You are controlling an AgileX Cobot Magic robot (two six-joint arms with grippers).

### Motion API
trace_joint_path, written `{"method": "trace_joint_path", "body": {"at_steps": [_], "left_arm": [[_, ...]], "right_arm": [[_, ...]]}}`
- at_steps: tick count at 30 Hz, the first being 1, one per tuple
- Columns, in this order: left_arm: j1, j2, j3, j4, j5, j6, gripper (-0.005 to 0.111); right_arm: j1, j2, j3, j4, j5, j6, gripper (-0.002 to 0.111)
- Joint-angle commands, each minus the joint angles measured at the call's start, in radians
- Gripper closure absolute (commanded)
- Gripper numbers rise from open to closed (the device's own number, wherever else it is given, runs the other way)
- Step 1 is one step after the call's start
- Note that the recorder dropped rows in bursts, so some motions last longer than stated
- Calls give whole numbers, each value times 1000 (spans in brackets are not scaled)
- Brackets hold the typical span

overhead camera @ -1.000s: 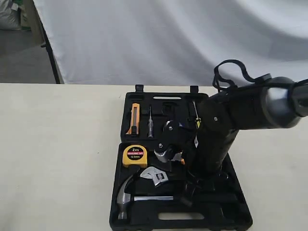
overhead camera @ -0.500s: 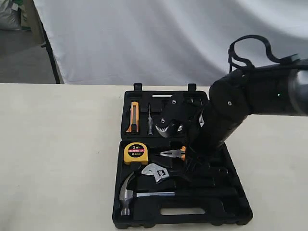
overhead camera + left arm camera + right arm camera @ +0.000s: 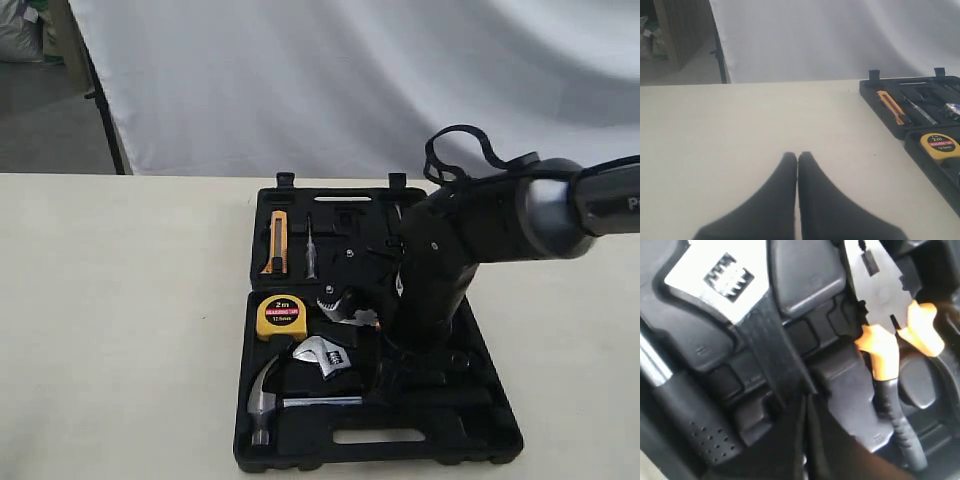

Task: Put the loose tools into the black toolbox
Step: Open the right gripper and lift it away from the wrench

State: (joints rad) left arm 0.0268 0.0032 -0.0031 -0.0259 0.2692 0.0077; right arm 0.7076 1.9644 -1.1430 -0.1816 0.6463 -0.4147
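R gripper (image 3: 805, 399) is down inside the black toolbox (image 3: 495, 435). Its fingers are pressed together w/ nothing between them, and the tips sit right at the handle end of the adjustable wrench (image 3: 757, 317); touching or a hair above, we can't tell. The wrench lies in its recess, silver jaw pointing away from the tips. The claw hammer (image 3: 262, 402) is in the box too, its black grip just beside the fingers on one side, w/ the orange-handled pliers (image 3: 880, 300) on the other. The yellow tape measure (image 3: 280, 318) sits farther out, past the wrench jaw. Over to the L gripper (image 3: 797, 156): fingers closed tight and empty above bare table (image 3: 740, 130), w/ the toolbox ahead and well off to its side.
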Motion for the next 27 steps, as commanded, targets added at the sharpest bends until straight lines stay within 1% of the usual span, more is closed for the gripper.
{"method": "trace_joint_path", "body": {"at_steps": [1, 7, 16, 18, 20, 23, 25, 27], "left_arm": [[4, -3, 3, -3, 1, -8, 106], [4, -3, 3, -7, 1, -8, 106], [4, -3, 3, -7, 1, -8, 106], [4, -3, 3, -7, 1, -8, 106], [4, -3, 3, -7, 1, -8, 106], [4, -3, 3, -4, 1, -8, 106], [4, -3, 3, -4, 1, -8, 106], [4, -3, 3, -4, 1, -8, 106]], "right_arm": [[-7, 8, 27, -11, -29, 7, 108], [-7, -207, 27, -6, -50, 63, 108], [-7, -491, 31, 132, -49, 79, 108], [-7, -560, 56, 154, -48, 79, 108], [-7, -629, 120, 174, -80, 79, 108], [-7, -757, 279, 214, -191, 95, 108], [-7, -843, 421, 262, -316, 100, 108], [-5, -944, 599, 335, -491, 100, 108]]}}
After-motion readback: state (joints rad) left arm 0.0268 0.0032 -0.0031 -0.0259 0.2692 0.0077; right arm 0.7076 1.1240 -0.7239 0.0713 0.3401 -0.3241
